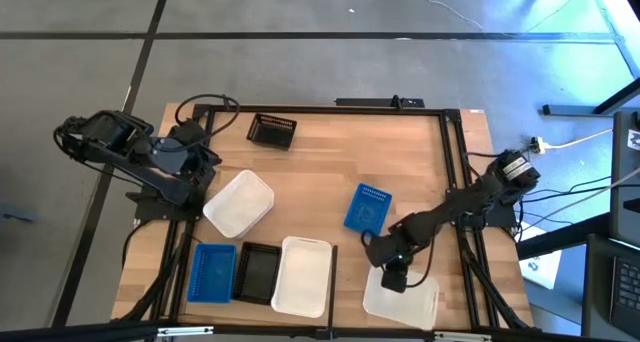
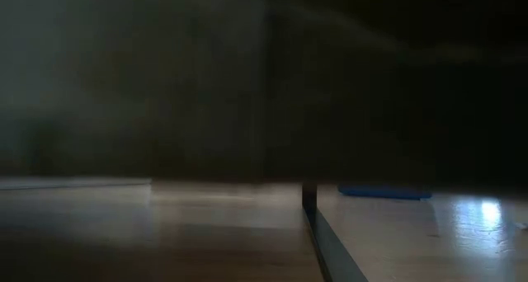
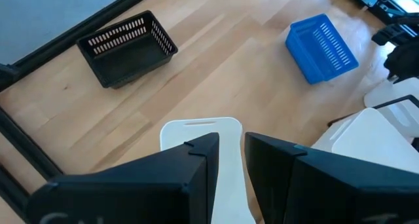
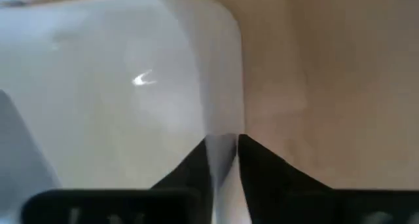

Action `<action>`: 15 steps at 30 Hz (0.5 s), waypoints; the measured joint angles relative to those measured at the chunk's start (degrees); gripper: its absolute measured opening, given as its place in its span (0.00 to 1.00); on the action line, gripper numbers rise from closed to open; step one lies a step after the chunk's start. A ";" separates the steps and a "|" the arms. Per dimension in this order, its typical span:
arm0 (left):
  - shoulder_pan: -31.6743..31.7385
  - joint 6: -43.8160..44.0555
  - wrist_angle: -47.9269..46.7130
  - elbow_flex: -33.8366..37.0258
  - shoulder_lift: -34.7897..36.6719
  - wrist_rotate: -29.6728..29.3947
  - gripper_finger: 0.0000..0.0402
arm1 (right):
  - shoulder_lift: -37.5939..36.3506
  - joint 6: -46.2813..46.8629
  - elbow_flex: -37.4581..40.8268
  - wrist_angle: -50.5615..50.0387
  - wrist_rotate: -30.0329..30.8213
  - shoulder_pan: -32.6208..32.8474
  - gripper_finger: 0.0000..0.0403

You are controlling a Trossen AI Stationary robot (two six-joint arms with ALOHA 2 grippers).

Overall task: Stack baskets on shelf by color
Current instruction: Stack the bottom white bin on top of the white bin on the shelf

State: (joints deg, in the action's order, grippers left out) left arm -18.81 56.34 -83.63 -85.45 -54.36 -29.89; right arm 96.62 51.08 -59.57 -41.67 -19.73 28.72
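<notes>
Three white baskets (image 1: 238,203), two blue (image 1: 367,208), two black (image 1: 272,131) show.

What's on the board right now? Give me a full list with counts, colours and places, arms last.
white baskets: three; one angled at the shelf's left-centre, one on the near edge at the middle, one at the near right corner.
blue baskets: two; one at the near left, one tilted right of centre.
black baskets: two; one near the far edge, one on the near edge between a blue and a white.
shelf: one, light wood with black rails.
cables: dark, on the shelf's far-left corner and the floor to the right.
left gripper: over the left-centre white basket, holding nothing.
right gripper: its fingers straddle the wall of the near-right white basket.
</notes>
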 joint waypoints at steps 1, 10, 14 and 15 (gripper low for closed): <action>-0.02 0.00 0.19 0.00 0.00 0.00 0.16 | 0.10 1.00 -0.08 0.11 -1.45 -0.37 0.09; -0.04 -1.88 0.28 0.00 -0.01 0.60 0.16 | -1.03 8.70 -5.44 -4.32 -0.90 -3.93 0.01; -0.04 -3.08 0.27 -0.01 0.00 0.87 0.16 | -1.18 11.71 -12.13 -14.04 -0.73 -5.35 0.00; -0.04 -3.07 0.28 -0.02 0.01 0.87 0.16 | -1.18 12.69 -13.99 -16.89 -0.37 -5.62 0.00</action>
State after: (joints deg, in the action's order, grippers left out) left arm -18.85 53.26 -83.35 -85.47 -54.35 -29.02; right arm 95.44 63.77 -73.56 -58.56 -20.11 23.10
